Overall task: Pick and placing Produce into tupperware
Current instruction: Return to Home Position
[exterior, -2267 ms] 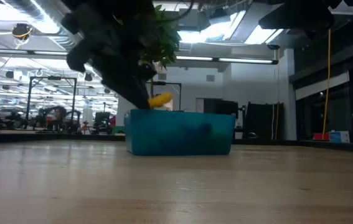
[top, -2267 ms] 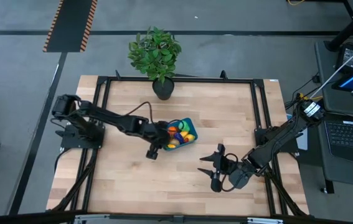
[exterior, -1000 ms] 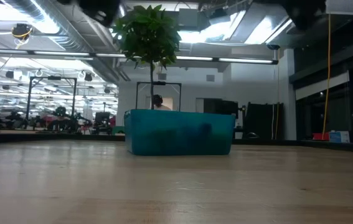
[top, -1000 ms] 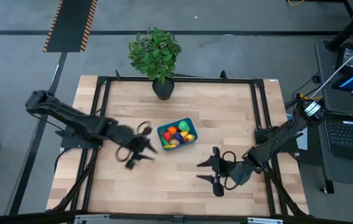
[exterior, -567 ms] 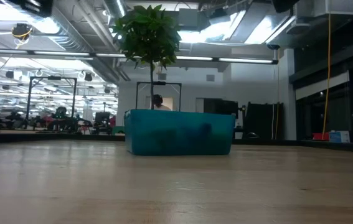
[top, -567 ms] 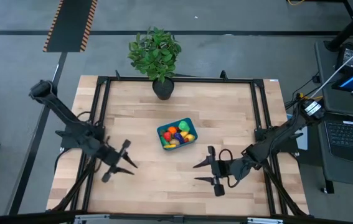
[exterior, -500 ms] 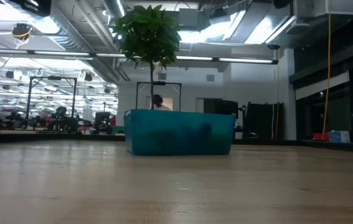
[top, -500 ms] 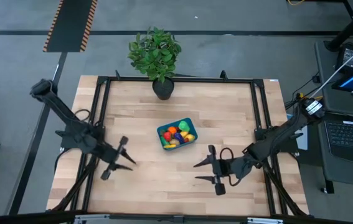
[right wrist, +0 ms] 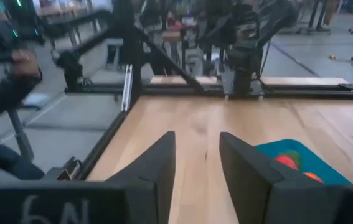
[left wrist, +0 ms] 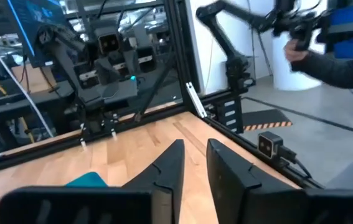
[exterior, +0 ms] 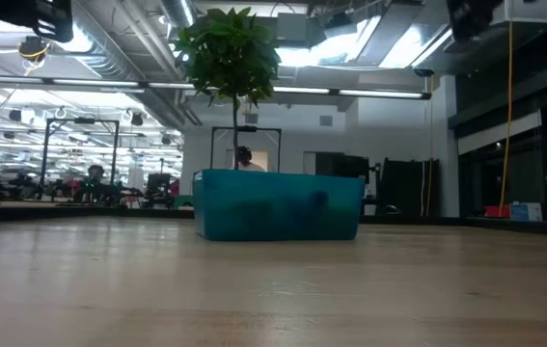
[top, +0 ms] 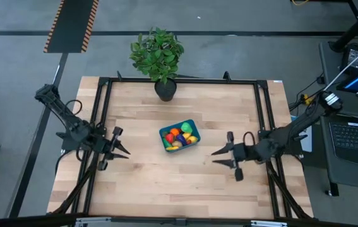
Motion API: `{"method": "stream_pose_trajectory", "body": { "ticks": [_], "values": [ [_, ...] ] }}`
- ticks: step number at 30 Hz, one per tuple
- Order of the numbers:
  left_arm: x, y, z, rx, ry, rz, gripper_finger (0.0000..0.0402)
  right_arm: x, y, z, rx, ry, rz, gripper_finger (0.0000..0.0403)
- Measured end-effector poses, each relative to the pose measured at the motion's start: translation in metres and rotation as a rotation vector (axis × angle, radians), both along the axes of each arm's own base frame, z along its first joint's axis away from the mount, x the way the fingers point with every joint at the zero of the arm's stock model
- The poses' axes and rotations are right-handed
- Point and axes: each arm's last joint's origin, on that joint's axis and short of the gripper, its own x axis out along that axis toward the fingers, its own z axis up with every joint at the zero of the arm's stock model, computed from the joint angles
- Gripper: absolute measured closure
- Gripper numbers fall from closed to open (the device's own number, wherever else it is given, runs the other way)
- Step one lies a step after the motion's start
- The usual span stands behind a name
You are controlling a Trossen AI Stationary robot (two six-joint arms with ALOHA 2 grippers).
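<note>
- Table (top: 166, 183): light wood plank top with a black rail frame around it, on a grey concrete floor. A black-and-orange hazard strip (top: 71, 25) lies on the floor beyond the far left corner.
- A potted plant (top: 158, 53) stands at the far edge, middle. A laptop (top: 355, 135) sits on a stand off the right side.
- Low view shows a big workshop: ceiling strip lights, racks and more rigs behind.
- Wrist views each catch a person off the table: a dark sleeve (left wrist: 338, 62) and a hand (right wrist: 22, 65) holding a controller.
- The only writing is a white mark (right wrist: 55, 211) on the right gripper body. It reads roughly "6N", not certain.
- Tupperware (top: 162, 133): teal, near table centre, slightly skewed, flat on the wood.
- Produce (top: 180, 136): red, orange, yellow and green pieces, all inside the tupperware.
- Left gripper (top: 119, 146): arm folded at the left rail, gripper pointing toward centre. Fingers slightly parted, nothing between them, well apart from the tupperware.
- Right gripper (top: 220, 157): arm raised at the right rail, gripper pointing toward centre. Fingers spread wider, empty, well apart from the tupperware.
</note>
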Motion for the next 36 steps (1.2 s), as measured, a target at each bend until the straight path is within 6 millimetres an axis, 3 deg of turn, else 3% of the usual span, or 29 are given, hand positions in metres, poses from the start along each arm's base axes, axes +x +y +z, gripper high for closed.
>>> {"method": "stream_pose_trajectory", "body": {
  "ticks": [9,18,27,33,36],
  "values": [
    [-0.001,0.021,-0.006,-0.003,-0.005,0.046,0.0398,-0.033,-0.034,-0.024,0.074,-0.12,-0.053,0.0277],
    [0.004,0.034,-0.011,-0.033,0.034,0.072,0.0383,-0.037,-0.041,-0.028,0.025,-0.122,-0.071,0.0277],
    [0.008,0.04,-0.04,-0.063,0.025,0.075,0.04,-0.037,-0.041,-0.034,0.032,-0.07,-0.073,0.0276],
    [0.008,0.039,-0.041,-0.066,0.041,0.029,0.0386,-0.037,-0.041,-0.034,-0.017,-0.072,-0.069,0.0276],
    [0.008,0.038,-0.042,-0.075,0.062,-0.001,0.0378,-0.041,-0.043,-0.044,-0.013,-0.092,-0.069,0.0276]
  ]
}}
